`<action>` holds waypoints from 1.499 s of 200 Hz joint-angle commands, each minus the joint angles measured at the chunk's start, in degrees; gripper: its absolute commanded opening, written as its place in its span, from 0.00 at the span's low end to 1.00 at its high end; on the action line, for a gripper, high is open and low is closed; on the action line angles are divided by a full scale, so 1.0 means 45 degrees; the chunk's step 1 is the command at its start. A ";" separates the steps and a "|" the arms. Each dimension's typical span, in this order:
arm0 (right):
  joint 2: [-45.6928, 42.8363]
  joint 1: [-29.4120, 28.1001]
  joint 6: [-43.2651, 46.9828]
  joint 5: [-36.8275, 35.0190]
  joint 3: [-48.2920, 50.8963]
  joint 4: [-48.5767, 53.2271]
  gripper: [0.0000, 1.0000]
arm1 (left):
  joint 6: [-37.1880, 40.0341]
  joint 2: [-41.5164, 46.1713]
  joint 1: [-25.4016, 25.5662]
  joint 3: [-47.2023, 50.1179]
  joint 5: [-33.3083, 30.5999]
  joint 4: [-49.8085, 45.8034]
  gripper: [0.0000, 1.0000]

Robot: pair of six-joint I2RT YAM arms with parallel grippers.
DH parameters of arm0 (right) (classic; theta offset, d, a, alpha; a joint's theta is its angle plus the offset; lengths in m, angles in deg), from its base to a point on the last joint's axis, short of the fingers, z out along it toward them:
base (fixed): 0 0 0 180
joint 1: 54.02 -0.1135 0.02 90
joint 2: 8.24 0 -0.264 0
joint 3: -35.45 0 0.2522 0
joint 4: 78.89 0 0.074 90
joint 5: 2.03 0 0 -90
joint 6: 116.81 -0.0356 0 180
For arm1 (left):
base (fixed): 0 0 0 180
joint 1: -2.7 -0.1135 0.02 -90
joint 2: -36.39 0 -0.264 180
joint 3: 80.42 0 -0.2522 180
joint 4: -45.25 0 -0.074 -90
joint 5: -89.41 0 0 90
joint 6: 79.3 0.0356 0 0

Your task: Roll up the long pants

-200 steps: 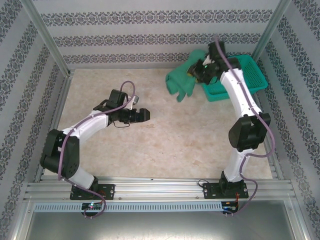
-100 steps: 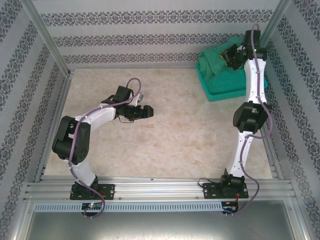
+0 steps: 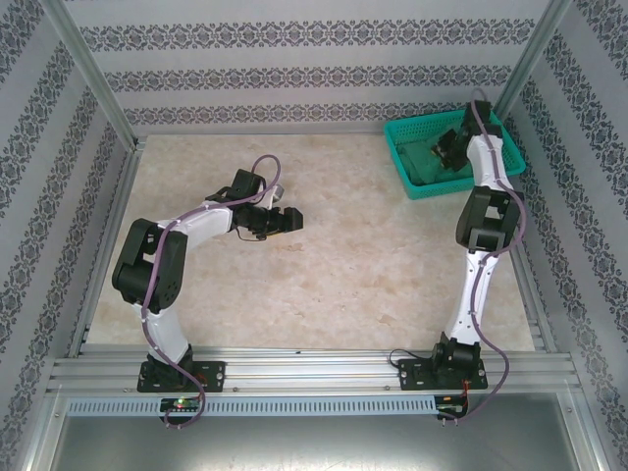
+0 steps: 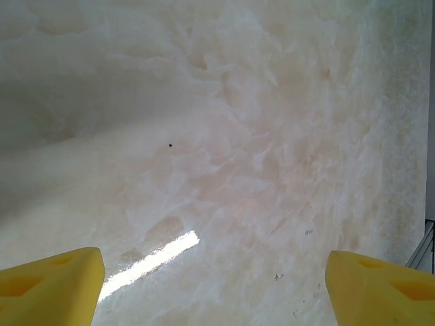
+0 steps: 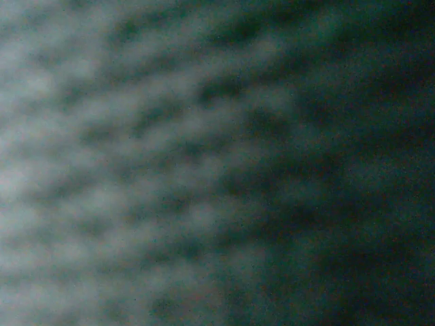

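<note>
The long pants (image 3: 430, 167) show as a dark green patch low inside the teal mesh basket (image 3: 496, 157) at the far right corner. My right gripper (image 3: 449, 147) reaches down into the basket right on them, its jaws showing beside the wrist. In the right wrist view there is blurred dark green fabric (image 5: 204, 163) pressed close to the lens. My left gripper (image 3: 287, 220) hovers over the bare table left of centre. It is open, with its yellow fingertips (image 4: 51, 285) far apart and nothing between them.
The marbled tabletop (image 3: 334, 275) lies between the two arms. Patterned walls and metal posts close in the back and both sides, and the basket sits tight against the right post. A metal rail (image 4: 425, 248) edges the table.
The right arm swung the pants from above the table's far right back over the basket and lowered them into it. The left arm's elbow pulled back and its jaws narrowed slightly.
</note>
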 commanded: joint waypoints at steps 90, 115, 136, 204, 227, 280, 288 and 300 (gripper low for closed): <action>-0.5718 -0.3061 0.3771 -0.8402 0.6193 -0.2430 0.98 | 0.1181 0.2309 0.0069 0.0763 -0.4453 0.0313 1.00; -0.7681 -0.4701 0.5900 -0.8964 0.8064 -0.3899 0.98 | 0.1709 0.3715 0.0054 0.1116 -0.8802 0.0653 1.00; -0.9719 -0.6013 0.7389 -0.8950 1.0564 -0.5829 0.98 | 0.2514 0.4680 -0.0170 0.1963 -1.1807 0.2072 1.00; -1.2610 -0.8989 0.9746 -0.9549 1.6328 -0.9571 0.98 | 0.5081 0.4843 -0.2143 0.6152 -1.2627 0.8823 1.00; -1.3289 -0.8938 0.9389 -0.8886 1.7507 -0.9940 0.98 | 0.5076 0.4779 -0.2405 0.7203 -1.2801 1.0917 1.00; -1.4509 -0.7759 0.9106 -0.8239 1.9275 -1.0775 0.96 | 0.5753 0.5089 -0.2633 0.8084 -1.2080 1.2184 1.00; -1.4636 -0.7649 0.9169 -0.8234 1.9331 -1.0748 0.96 | 0.6121 0.5229 -0.2771 0.7966 -1.1926 1.1549 1.00; -1.4818 -0.7535 0.9301 -0.8326 1.9432 -1.0629 0.95 | 0.6659 0.5566 -0.2796 0.8046 -1.2370 1.0886 1.00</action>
